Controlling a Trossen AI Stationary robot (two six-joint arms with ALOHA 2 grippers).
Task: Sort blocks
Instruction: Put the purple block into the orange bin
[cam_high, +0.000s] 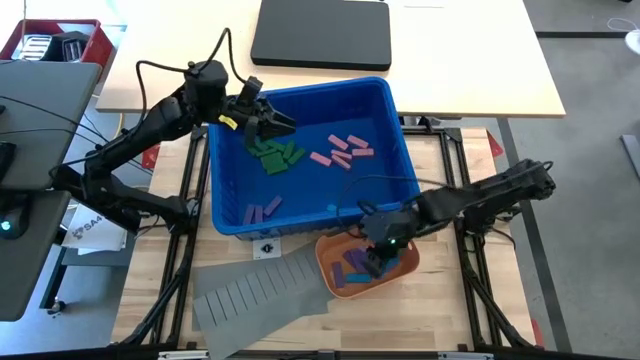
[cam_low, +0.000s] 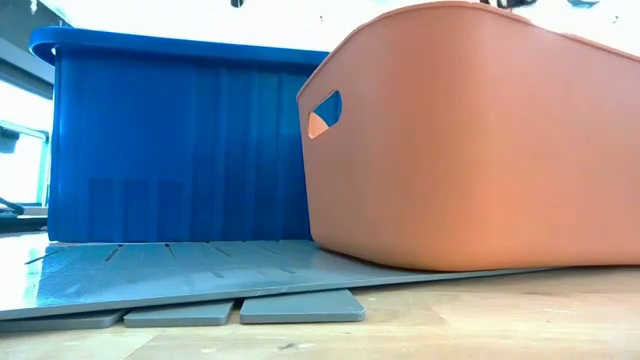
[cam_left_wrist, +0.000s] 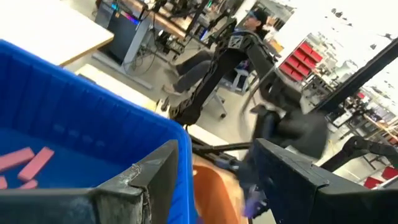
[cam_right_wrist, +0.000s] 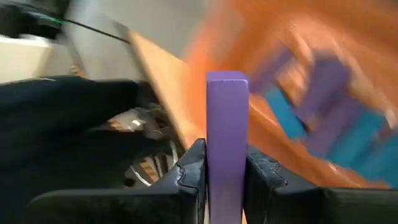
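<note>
Purple block (cam_right_wrist: 226, 134) clamped upright between my right gripper (cam_right_wrist: 224, 168) fingers, over the orange tray (cam_high: 330, 262) of purple and blue blocks — my left gripper (cam_high: 272, 122) hangs parted, empty, over green blocks (cam_high: 275, 155) in the blue bin (cam_high: 225, 195)

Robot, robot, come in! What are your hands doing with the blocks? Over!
Right gripper shut on purple block, over orange tray. Left gripper open, empty, above green blocks in blue bin. Nothing blocking.

Upright purple block (cam_right_wrist: 227, 143) clamped in the right tool (cam_right_wrist: 225, 171), over the orange tray (cam_right_wrist: 249, 56) of blurred purple and blue blocks (cam_right_wrist: 323, 118).
</note>
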